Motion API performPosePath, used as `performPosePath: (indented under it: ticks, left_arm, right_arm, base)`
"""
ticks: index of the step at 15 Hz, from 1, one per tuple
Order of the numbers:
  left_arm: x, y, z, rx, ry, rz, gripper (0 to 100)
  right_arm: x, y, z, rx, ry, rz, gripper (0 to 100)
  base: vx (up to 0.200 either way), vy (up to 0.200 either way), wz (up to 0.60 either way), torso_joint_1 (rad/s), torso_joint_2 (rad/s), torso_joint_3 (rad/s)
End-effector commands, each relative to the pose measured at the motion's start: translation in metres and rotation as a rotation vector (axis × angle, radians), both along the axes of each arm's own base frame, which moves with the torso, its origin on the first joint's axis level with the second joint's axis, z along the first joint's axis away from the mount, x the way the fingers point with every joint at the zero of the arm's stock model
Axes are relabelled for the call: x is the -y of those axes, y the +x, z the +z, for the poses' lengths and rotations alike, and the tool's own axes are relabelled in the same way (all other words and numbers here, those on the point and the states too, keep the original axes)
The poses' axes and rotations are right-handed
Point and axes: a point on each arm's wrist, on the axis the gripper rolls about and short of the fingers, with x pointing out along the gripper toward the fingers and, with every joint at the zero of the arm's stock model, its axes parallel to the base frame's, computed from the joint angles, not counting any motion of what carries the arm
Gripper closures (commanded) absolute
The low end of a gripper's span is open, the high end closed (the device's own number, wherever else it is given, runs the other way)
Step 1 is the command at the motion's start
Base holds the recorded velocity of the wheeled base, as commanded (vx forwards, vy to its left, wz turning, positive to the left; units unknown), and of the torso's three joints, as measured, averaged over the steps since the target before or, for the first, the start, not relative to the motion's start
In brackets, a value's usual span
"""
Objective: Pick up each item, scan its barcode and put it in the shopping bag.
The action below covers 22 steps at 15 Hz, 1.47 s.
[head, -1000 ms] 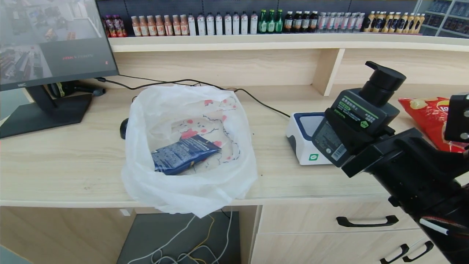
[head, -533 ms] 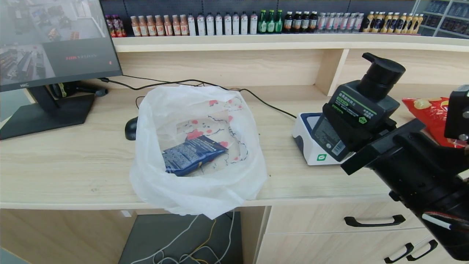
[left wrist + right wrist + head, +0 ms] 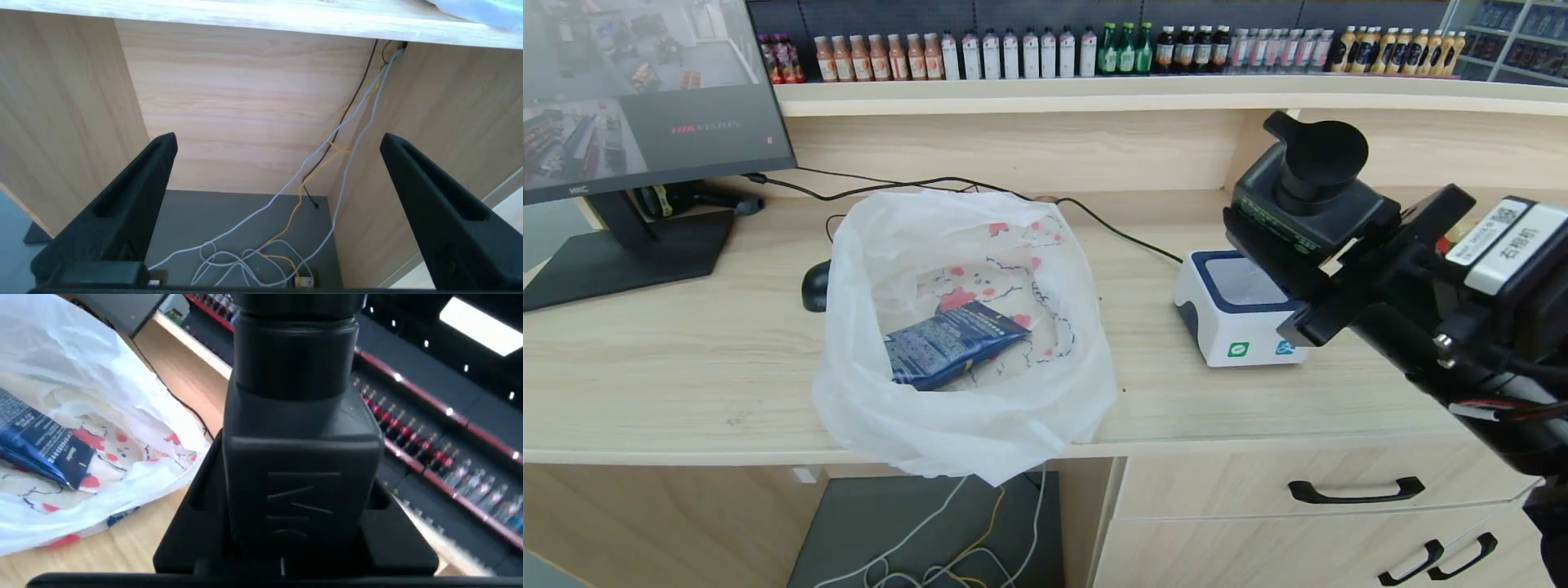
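Black pump bottle (image 3: 1311,204) stands roughly upright, spout leftward.

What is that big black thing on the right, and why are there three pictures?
It is a robot's arm. The robot has two arms, each ending in a gripper, a claw with two fingers. The big picture comes from a camera on its head, looking down at a shop counter. The other two come from cameras on its wrists. The right gripper is squeezing a black pump bottle, held up beside the white scanner. On the counter also sits a white shopping bag with a blue packet inside. The left gripper hangs open below the counter, holding nothing, facing some cables.
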Motion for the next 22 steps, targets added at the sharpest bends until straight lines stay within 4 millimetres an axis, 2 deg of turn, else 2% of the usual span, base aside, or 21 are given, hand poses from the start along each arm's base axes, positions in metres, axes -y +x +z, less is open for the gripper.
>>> performPosePath:
  ticks: [1,8,22]
  left_arm:
    - [0.000,0.000,0.000,0.001,0.000,0.000,0]
    - [0.000,0.000,0.000,0.001,0.000,0.000,0]
    - [0.000,0.000,0.000,0.001,0.000,0.001,0]
  right_arm:
    - [0.013,0.018,-0.001,0.068,-0.082,-0.039,100]
    - [0.019,0.043,-0.020,0.202,-0.314,0.052,100]
    - [0.016,0.051,-0.034,0.193,-0.356,0.043,100]
  base:
    - [0.000,0.000,0.00,0.000,0.00,0.000]
    - [0.000,0.000,0.00,0.000,0.00,0.000]
    - [0.000,0.000,0.00,0.000,0.00,0.000]
